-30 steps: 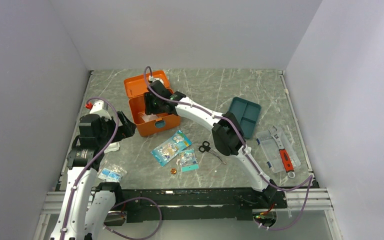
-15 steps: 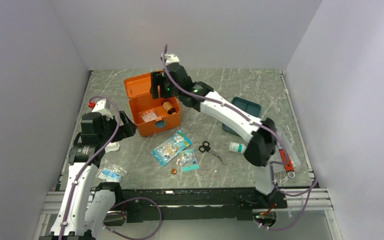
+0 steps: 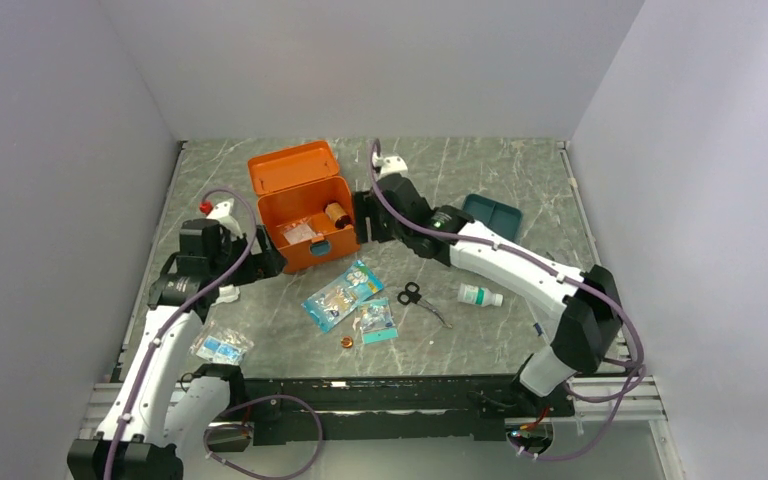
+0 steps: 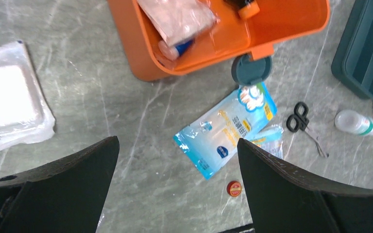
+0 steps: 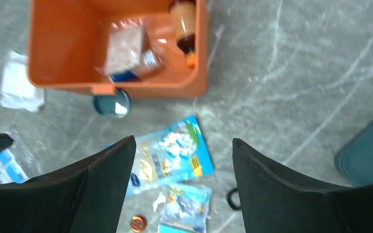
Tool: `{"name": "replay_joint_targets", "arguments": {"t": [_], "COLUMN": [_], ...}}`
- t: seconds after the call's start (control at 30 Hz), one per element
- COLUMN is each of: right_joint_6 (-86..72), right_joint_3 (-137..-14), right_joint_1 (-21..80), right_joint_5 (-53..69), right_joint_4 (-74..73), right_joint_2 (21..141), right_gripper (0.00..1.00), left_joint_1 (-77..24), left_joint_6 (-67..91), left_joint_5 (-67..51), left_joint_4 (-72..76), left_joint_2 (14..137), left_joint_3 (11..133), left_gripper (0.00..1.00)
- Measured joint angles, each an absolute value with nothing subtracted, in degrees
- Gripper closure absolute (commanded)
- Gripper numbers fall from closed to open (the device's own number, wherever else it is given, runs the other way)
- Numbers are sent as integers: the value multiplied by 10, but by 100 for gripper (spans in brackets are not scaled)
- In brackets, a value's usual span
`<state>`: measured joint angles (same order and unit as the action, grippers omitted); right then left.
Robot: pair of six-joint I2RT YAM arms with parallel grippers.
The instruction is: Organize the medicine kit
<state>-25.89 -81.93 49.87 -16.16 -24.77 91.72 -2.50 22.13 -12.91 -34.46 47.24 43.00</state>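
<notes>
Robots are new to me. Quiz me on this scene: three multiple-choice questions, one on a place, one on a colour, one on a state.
1. The lid of the medicine kit is: A shut; B open; C missing.
2. Its front latch is: A red; B teal; C white.
3. The scissors lie: A inside the kit; B in a tray; C on the table between blue packet and white bottle.
Answers: 1 B, contents show; 2 B, teal against orange; 3 C, bare table under them.

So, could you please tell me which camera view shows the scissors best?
The left wrist view: the scissors appear whole, large and in sharp focus. The top external view shows them whole but small. The right wrist view catches only one blurred handle loop beside a finger.
</notes>
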Motion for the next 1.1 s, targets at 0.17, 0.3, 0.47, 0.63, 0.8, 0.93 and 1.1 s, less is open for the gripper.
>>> {"name": "replay_joint_targets", "arguments": {"t": [0.17, 0.3, 0.47, 0.63, 0.8, 0.93, 1.1], "right_joint_6": [-287, -315, -345, -367, -385, -400, -416], "right_joint_3": [-716, -641, -569, -541, -536, -536, -529], "right_joint_1": [499, 499, 500, 511, 527, 536, 540], "right_joint_5": [-156, -142, -114, -97, -89, -88, -88], "right_joint_4": [-249, -241, -225, -208, -188, -180, -177], "right_joint_2": [871, 854, 853, 857, 878, 897, 912], "right_gripper": [24, 25, 27, 28, 30, 34, 38], "left_joint_1": [-75, -117, -131, -131, -131, -131, -131], "left_joint_6": [221, 222, 222, 221, 221, 221, 221], "left_joint_5": [-115, -100, -95, -90, -87, -87, -87], "left_joint_4": [-355, -362, -386, -401, -402, -402, -402], "left_joint_2": [481, 481, 477, 461, 451, 454, 452], "left_joint_3": [430, 430, 430, 430, 430, 430, 430], "left_gripper": [1, 1, 1, 1, 1, 1, 1]}}
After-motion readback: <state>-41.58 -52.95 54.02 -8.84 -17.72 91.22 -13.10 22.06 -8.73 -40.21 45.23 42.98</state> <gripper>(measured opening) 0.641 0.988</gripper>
